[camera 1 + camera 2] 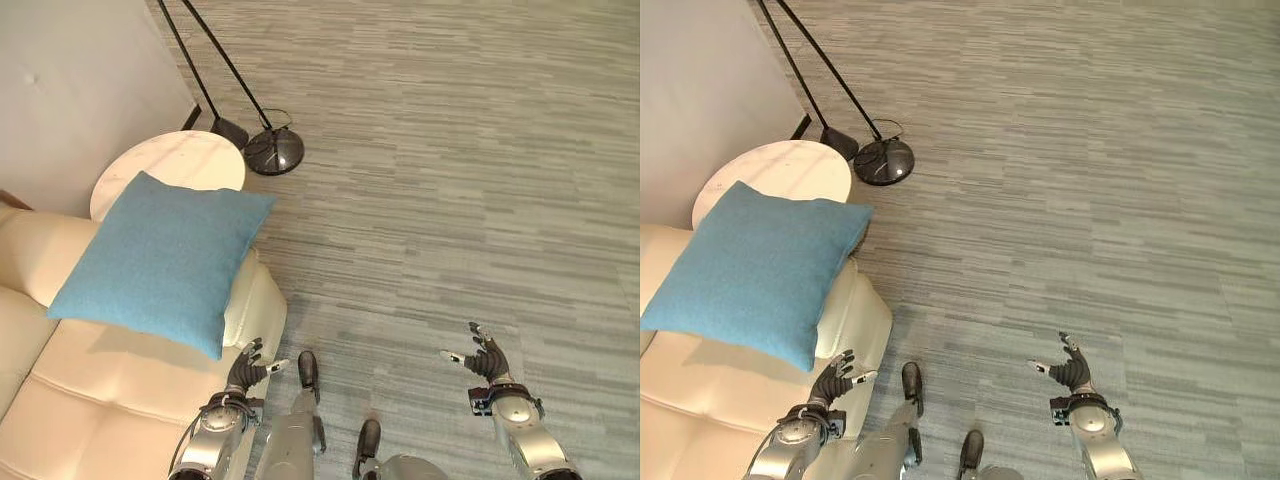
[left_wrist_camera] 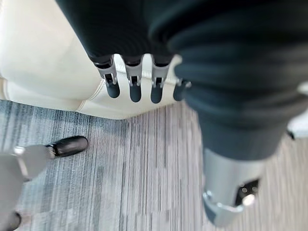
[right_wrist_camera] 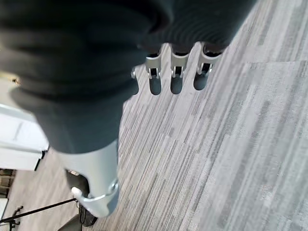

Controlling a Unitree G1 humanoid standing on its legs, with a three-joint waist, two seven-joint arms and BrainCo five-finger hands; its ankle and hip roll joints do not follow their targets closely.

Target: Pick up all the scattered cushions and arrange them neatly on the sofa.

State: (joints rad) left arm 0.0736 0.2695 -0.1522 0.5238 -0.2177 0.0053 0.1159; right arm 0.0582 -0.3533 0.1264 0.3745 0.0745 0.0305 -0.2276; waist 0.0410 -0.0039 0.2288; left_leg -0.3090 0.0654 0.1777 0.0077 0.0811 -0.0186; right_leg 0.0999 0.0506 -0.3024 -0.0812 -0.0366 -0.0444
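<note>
The left hand sits at the bottom of the head view, left of centre, fingers spread and relaxed, holding nothing. It hovers just off the front corner of the sofa, and in its own wrist view the dark fingertips hang over the cream edge of the seat with the grey floor below.

The right hand shows at the lower right of the head view, likewise wide open and empty, well apart from the sofa and above bare floor. Its wrist view shows straight fingers over the striped carpet planks.

The one cushion in view, a blue cushion, lies at the centre left of the head view. It rests tilted on the sofa's arm and back, one corner pointing down toward the left hand, near it but not touching. Its upper corner overlaps the edge of a round white side table that stands just behind the sofa arm against the pale wall at the upper left.

Past the table, at the upper middle of the frame, a floor lamp's round dark base sits on the floor, with thin black poles slanting up to the top edge and a smaller dark foot beside it. The rest of the floor spreads grey to the right.
</note>
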